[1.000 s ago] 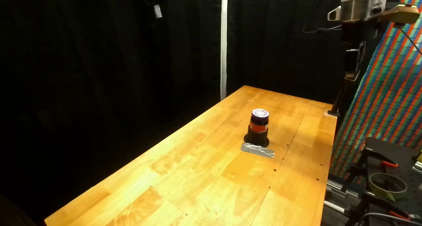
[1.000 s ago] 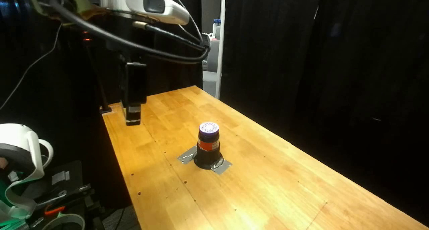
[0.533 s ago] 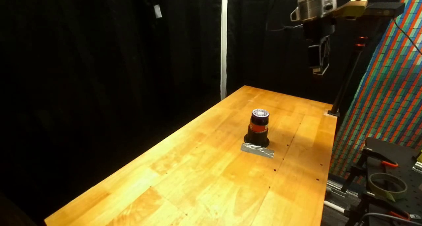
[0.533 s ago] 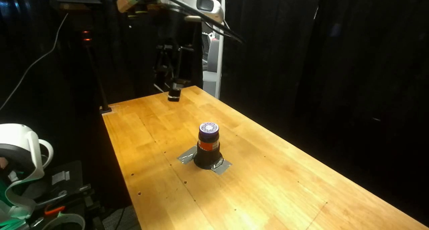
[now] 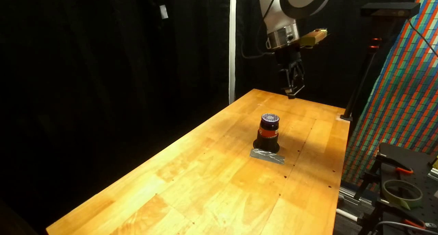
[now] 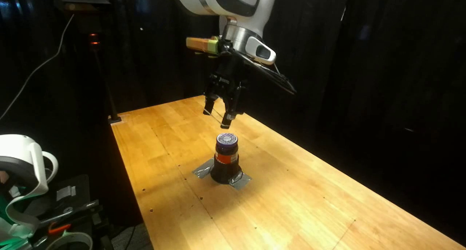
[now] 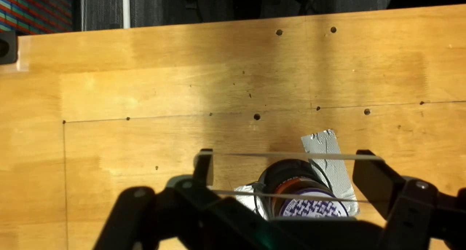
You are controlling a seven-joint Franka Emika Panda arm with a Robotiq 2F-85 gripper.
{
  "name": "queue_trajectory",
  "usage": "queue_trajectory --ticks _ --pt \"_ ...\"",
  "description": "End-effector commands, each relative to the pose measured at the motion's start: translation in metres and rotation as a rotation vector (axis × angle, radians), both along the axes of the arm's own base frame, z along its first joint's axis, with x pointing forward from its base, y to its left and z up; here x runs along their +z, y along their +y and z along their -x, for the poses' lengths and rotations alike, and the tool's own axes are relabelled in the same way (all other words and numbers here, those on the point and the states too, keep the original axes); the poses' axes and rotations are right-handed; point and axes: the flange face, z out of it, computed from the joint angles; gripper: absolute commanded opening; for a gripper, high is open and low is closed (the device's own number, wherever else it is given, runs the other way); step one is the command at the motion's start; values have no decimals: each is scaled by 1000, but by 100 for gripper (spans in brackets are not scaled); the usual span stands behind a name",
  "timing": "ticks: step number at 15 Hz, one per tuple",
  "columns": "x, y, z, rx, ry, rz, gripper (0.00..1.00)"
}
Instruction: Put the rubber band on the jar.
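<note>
The surface [image 5: 191, 187], a long varnished light-brown wood tabletop w/ dark round holes [image 7: 257, 116], is brightest at its near part in an exterior view; shadows lie nr the jar [image 6: 226, 151], a small dark cylinder w/ orange-red label & purple-rimmed patterned lid. It stands upright in a black flanged holder [image 6: 222, 172], grey tape strips [image 5: 267, 156] at its foot. The black two-fingered hand [image 6: 216, 118] hangs above the surface, nr the jar but apart; fingers [image 7: 378, 180] spread, w/ the thin pale rubber band [image 7: 342, 156] stretched in two strands btwn their tips. Rm: black curtains [image 5: 119, 74] w/ a pale vert. strip [image 5: 232, 46]; multicol. chequered sheet [image 5: 397, 101]; black pole [image 5: 362, 75] w/ glowing red rings [image 5: 373, 47] at a far corner; beside the surface, black perforated shelf [image 5: 407, 152] w/ yellow-green tape roll [image 5: 404, 204].
</note>
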Motion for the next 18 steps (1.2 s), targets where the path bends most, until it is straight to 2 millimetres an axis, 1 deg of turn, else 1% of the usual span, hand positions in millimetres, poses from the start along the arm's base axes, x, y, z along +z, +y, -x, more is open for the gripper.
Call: queue_trajectory --ticks 1,3,6,10,14,17,18 --pt "-15 20 -35 -22 -31 -11 100" --pt "-26 32 -48 -20 -53 19 100" --pt "-51 54 -65 -22 -73 112 100" --pt "-80 70 -82 -42 -76 193 100" --pt "-106 70 -95 -83 -67 231 100" --pt "-121 63 -100 -113 -49 255 100" --pt "-122 61 -99 -113 -31 257 100"
